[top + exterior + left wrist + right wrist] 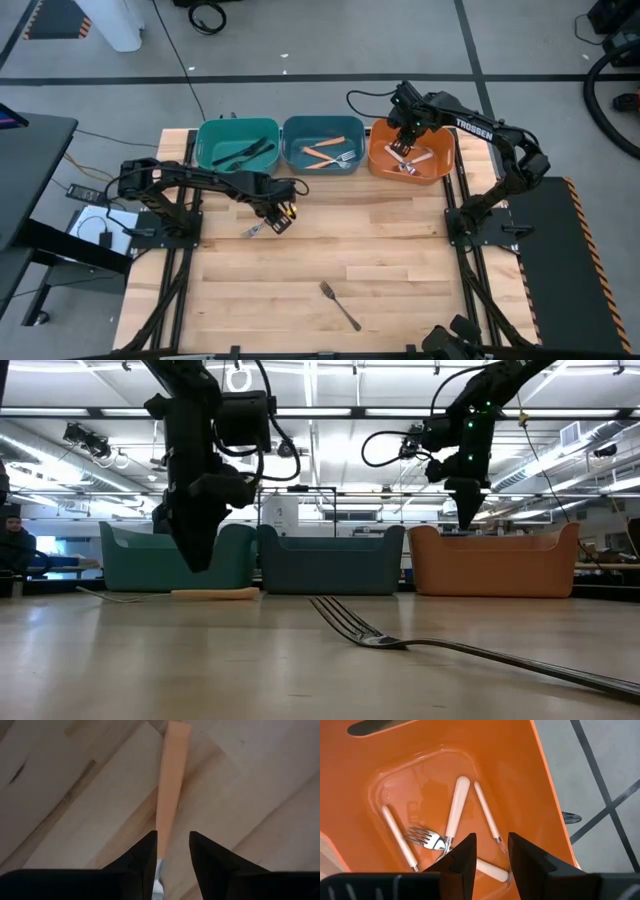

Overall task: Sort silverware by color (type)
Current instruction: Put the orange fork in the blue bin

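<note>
An orange-handled fork [268,222] lies flat on the table in front of the teal bin; in the low view its metal part reaches left from the handle [214,594]. My left gripper [276,207] hovers just above it, open. In the left wrist view the fingers [172,851] stand either side of the spot where the orange handle [170,790] meets the metal, apart from it. My right gripper [404,146] is open above the orange bin [440,170], over white-handled utensils [456,810]. A plain silver fork [340,305] lies near the table's near edge.
Three bins stand in a row at the far edge. The teal one [210,135] holds black utensils [245,152]. The blue one [295,130] holds orange-handled ones [328,153]. Bare wood lies between the bins and the silver fork [400,642].
</note>
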`<state>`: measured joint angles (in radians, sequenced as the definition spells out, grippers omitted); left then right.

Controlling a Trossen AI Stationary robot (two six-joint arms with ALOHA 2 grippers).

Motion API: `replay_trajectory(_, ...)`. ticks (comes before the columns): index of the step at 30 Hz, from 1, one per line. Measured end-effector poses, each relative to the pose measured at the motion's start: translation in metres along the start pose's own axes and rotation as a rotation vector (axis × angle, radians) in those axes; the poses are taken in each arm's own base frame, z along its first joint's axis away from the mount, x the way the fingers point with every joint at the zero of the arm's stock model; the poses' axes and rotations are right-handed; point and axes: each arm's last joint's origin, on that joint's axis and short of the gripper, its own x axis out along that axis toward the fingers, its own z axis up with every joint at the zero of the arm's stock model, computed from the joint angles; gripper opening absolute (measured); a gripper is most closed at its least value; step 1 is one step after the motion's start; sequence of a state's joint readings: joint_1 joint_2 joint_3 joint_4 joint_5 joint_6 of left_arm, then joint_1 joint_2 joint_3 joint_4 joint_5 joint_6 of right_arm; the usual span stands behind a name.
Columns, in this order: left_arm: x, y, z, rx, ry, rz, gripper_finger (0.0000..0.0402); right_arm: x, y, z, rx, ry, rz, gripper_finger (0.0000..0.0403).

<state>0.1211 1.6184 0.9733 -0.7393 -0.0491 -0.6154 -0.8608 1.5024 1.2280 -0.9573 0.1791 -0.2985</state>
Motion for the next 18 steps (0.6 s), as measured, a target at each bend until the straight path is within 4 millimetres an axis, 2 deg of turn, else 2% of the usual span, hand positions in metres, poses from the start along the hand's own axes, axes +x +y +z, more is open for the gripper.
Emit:
replay_trajectory(3,0.002,0.000,0.000,0.000,0.006,0.005,0.0124,0.000,0.000,0.000,0.004,0.000,0.000,0.0119)
replay_trajectory(11,0.034,-0.001,-0.001,0.056,0.111,0.072,0.0124,0.000,0.000,0.000,0.007,0.001,0.000,0.0119)
replay_trajectory(18,0.049,-0.003,-0.001,0.084,0.170,0.065,0.0123,0.000,0.000,-0.001,0.049,0.007,0.002,0.0119)
